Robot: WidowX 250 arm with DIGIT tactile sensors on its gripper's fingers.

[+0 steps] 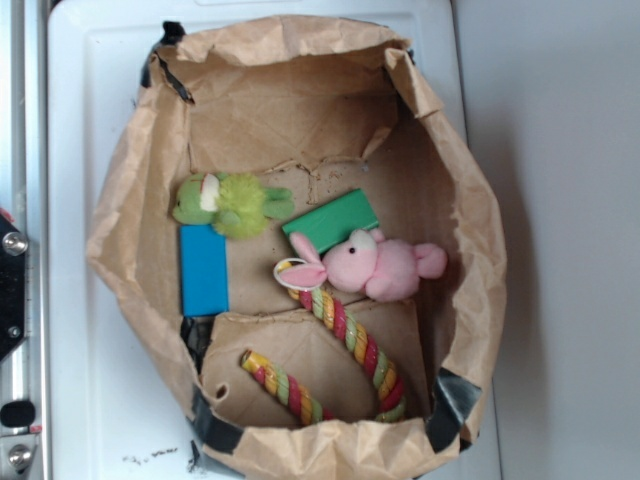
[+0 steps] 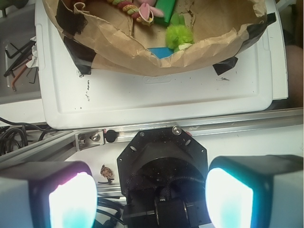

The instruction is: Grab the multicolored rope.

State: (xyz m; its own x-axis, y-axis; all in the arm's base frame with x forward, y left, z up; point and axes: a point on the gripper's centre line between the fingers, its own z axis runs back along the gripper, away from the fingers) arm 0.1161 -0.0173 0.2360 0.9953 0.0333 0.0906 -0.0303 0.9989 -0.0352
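- Paper bag [image 1: 140,190] is sitting open on a white tray [image 1: 90,100], brown walls crumpled and rolled down, black tape showing at its corners.
- Rope [image 1: 350,345] is lying on the bag floor along the near wall, toward the near-right corner; red, yellow and light-green strands twisted together.
- It is bending in a U: one arm is running from beside the pink bunny down to the near-right corner, the other is coming back toward the near-left with its cut end facing up-left.
- The bend itself is tucking partly under the bag's near rim, so I cannot tell its exact shape there.
- Pink bunny [image 1: 385,268] is lying mid-floor toward the right wall, one ear touching the upper end of the rope.
- Green block [image 1: 332,220] is sitting just behind the bunny, tilted on the floor.
- Green frog [image 1: 232,203] is lying toward the left wall, just above the blue block [image 1: 204,268], which is lying flat by the left wall.
- Gripper [image 2: 151,199] is showing in the wrist view only, hanging outside the bag and well apart from the rope, above the robot base [image 2: 161,164] and the metal rail [image 2: 228,124].
- Fingers [image 2: 71,199] are spreading wide, nothing between them.
- In the wrist view the rope is showing only as a short piece at the bag's far edge, beside the bunny.
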